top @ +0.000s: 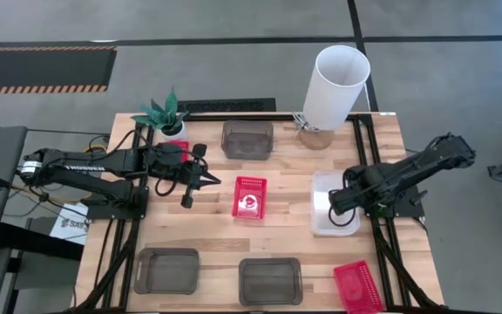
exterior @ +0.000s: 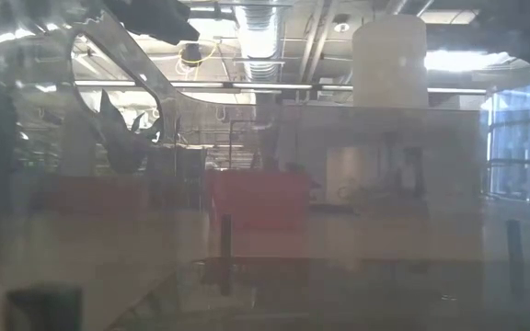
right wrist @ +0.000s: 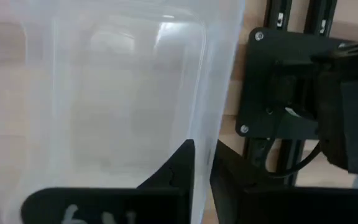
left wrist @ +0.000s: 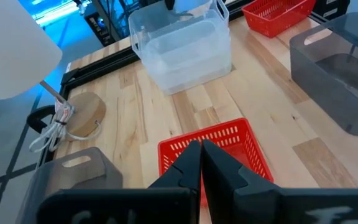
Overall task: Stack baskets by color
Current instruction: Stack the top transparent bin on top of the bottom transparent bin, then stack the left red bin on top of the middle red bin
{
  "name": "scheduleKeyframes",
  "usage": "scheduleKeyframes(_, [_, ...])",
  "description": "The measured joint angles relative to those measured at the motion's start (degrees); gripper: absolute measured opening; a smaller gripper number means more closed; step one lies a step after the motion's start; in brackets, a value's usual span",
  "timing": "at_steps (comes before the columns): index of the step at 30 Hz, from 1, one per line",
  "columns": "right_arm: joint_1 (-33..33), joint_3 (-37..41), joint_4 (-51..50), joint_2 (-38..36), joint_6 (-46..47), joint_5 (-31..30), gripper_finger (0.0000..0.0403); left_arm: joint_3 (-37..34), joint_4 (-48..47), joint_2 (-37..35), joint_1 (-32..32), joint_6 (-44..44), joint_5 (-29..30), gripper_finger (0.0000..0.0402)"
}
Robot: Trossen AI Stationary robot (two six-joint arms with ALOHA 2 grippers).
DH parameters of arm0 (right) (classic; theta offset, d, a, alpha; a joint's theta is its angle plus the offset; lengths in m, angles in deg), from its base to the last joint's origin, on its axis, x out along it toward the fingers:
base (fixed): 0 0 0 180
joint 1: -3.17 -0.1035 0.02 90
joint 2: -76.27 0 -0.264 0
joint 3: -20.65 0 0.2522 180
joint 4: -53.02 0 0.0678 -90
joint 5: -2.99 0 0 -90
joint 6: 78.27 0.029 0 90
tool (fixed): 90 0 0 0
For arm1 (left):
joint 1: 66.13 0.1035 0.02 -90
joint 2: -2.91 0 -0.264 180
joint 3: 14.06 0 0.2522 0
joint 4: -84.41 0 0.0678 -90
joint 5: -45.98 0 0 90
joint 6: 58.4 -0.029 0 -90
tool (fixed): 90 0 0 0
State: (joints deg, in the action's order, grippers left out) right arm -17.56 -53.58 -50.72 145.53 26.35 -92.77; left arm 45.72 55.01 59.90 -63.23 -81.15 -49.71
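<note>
A clear basket (top: 325, 187) (left wrist: 185, 50) (right wrist: 104, 93) rests on the table at the right. My right gripper (top: 342, 205) (right wrist: 202, 162) points down over its right wall (right wrist: 225, 74), fingers slightly apart, one on each side of that wall's line. A red basket (top: 249, 196) (left wrist: 229, 140) sits mid-table. My left gripper (top: 214, 181) (left wrist: 201, 158) hovers shut just left of it, touching nothing. A second red basket (top: 358, 286) lies at the near right. Dark grey baskets rest at the far middle (top: 247, 138), near left (top: 166, 270) and near middle (top: 269, 281). My right gripper comes from above, pointing down, with the clear basket's right wall (right wrist: 211, 134) running into the narrow gap between its fingers. I cannot tell whether either finger touches that wall. The basket stands flat on the table.
A tall white cylinder (top: 334, 87) stands at the far right on a round wooden base (left wrist: 82, 115). A small green plant (top: 166, 113) is at the far left. Black frame rails (top: 377, 244) run along the table's sides. Bare wood lies between the middle red basket and the clear one.
</note>
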Motion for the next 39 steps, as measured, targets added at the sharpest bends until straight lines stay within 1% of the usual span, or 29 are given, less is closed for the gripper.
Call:
scheduleKeyframes(4, [0.7,0.0,0.0,0.6,-3.3,1.2,0.0092,0.0,0.2,0.0,0.0,0.0,0.0,0.0])
scheduleKeyframes(10, [2.6,0.0,0.0,-2.3,-7.8,0.9,0.0144,0.0,0.4,0.0,0.0,0.0,0.0,0.0])
scheduleKeyframes(15, [4.4,0.0,1.0,-5.1,-13.1,-2.9,0.0187,0.0,1.7,0.0,0.0,0.7,0.0,0.0])
scheduleKeyframes(19, [4.8,0.0,4.8,-5.7,-21.1,-8.7,0.0204,0.0,2.6,0.3,0.0,1.1,0.0,0.0])
scheduleKeyframes(23, [4.8,0.0,7.7,-5.6,-27.9,-9.2,0.0201,0.0,2.0,1.4,0.0,2.1,-0.1,0.0])
scheduleKeyframes(27, [4.2,0.0,7.9,-7.5,-31.2,-9.4,0.0184,-0.1,2.3,1.2,0.0,3.5,-1.5,0.0])
scheduleKeyframes(31, [3.3,0.2,10.2,-13.0,-32.3,-14.4,0.0159,0.0,3.4,0.1,0.0,4.1,-1.6,0.0])
scheduleKeyframes(33, [3.1,1.7,15.2,-16.2,-35.4,-16.5,0.0148,-0.8,4.6,0.2,0.1,4.2,-1.6,0.0])
scheduleKeyframes(35, [3.4,4.5,22.9,-19.6,-40.2,-18.0,0.0139,-3.2,8.1,0.2,1.0,4.7,-1.9,0.0])
scheduleKeyframes(39, [5.5,11.4,38.8,-25.0,-51.7,-18.1,0.0128,-9.0,16.1,-0.1,4.5,8.4,-2.5,0.0])
